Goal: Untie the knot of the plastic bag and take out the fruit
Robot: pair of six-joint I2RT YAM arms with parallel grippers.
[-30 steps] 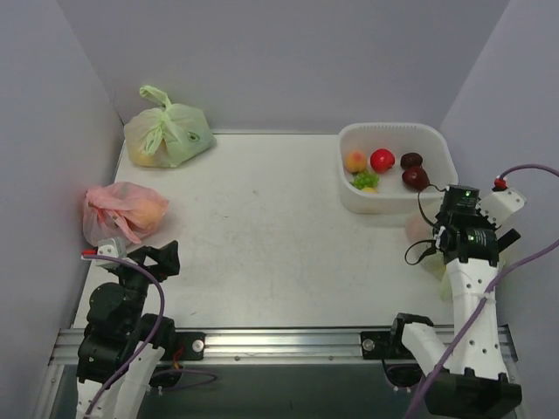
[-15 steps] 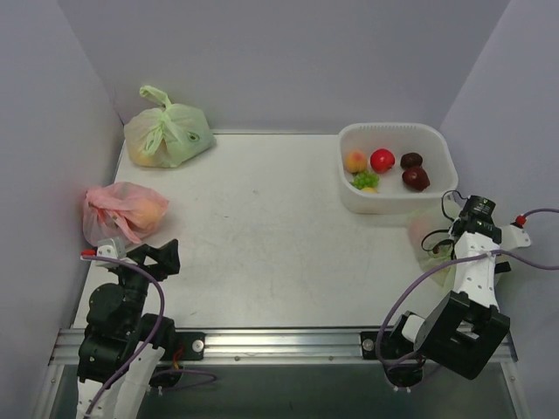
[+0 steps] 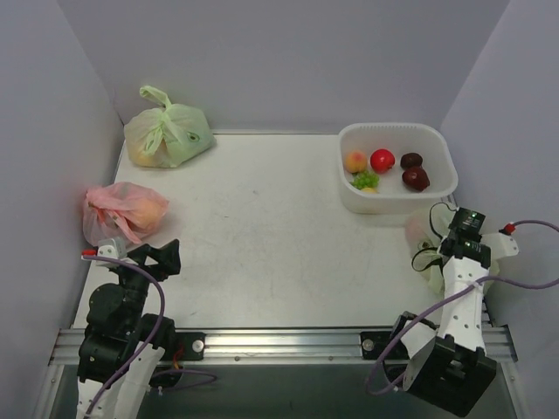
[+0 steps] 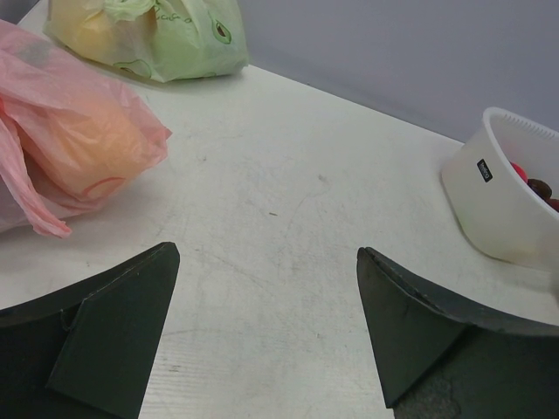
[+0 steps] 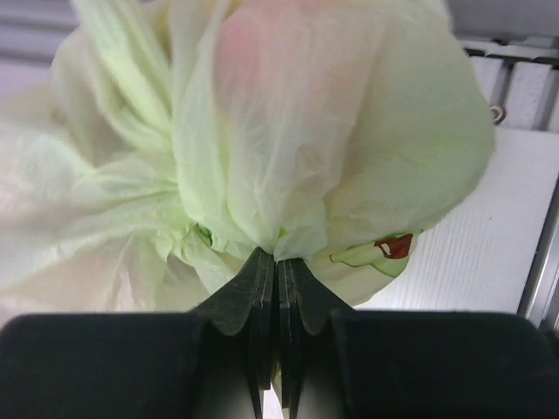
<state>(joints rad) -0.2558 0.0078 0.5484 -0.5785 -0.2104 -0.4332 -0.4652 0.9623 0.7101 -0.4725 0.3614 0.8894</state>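
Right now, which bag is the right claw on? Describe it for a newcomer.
Find the white tub on the table's right side. Right in front of it lies a pale-green plastic bag, pinched in the shut right claw. Unlike the plump green bag and pink bag at left, it sits alone on the right.

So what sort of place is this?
Most likely a robot test booth, not a kitchen: plain grey walls box in a white table, two arms are bolted to a metal rail at its edge, and a white tub holds fruit.
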